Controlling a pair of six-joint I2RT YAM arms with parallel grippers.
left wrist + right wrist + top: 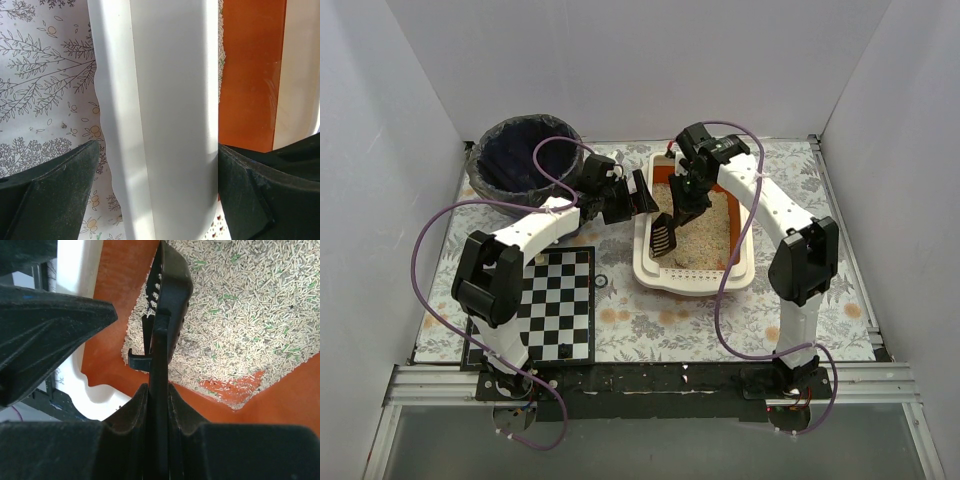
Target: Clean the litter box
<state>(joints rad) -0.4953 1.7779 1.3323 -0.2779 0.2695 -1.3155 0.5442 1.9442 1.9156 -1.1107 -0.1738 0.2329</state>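
Your litter box (696, 282) sits on the flowered tablecloth (650, 325), right of centre, with its long side running away from the arm bases. Your left gripper (157, 165) is clamped on the box's left wall. In the left wrist view one dark finger (50, 195) sits on the outer side, over the cloth. The other sits on the inner side, above the orange floor (247, 75), and the white rim fills the gap between them.

Your right gripper (159, 400) is pinched narrow on the handle of a black scoop (664, 235). From above, the scoop hangs over the left half of the box, just beside the left wall, with its slotted blade pointing toward the near end. In the right wrist view you see the scoop edge-on, turned on its side. Its blade reaches out over the border where the litter (240, 310) meets bare floor.

The litter covers most of the box. The orange floor shows along the left wall, and a small bare patch (227, 387) lies close to the scoop. You cannot tell whether the blade touches the litter.

The round blue bin (525, 155) with its dark bag stands at the far left, well apart from the box, beyond your left arm. A checkerboard mat (558, 300) lies flat near the left arm's base.
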